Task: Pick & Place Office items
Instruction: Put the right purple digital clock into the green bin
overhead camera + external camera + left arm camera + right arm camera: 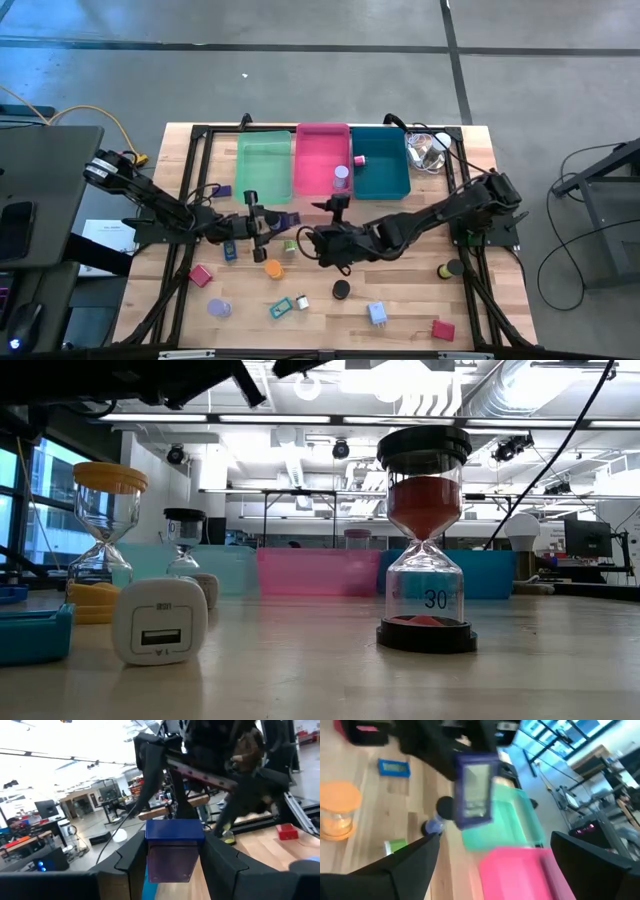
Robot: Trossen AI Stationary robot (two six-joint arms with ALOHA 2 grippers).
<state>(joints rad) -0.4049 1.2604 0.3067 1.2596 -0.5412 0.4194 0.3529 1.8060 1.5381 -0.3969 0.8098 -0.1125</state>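
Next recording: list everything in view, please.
green plastic tray, pink plastic tray, teal plastic tray: one each, side by side, far edge.
clear shiny plastic lump: one, right of teal tray.
pink short cylinder: one, in teal tray.
purple short cylinder: one, in pink tray.
red blocks: two, near-left, near-right.
orange-capped sand timer: one, mid-table.
white USB charger: one, near edge.
blue-and-purple block: one, in left pincer.
left pincer: shut on block, mid-table.
right pincer: open, facing it.

Pale matt wood table (420, 300), translucent glossy plastic trays (322, 160), clear shiny glass hourglass (428, 540) with black caps.
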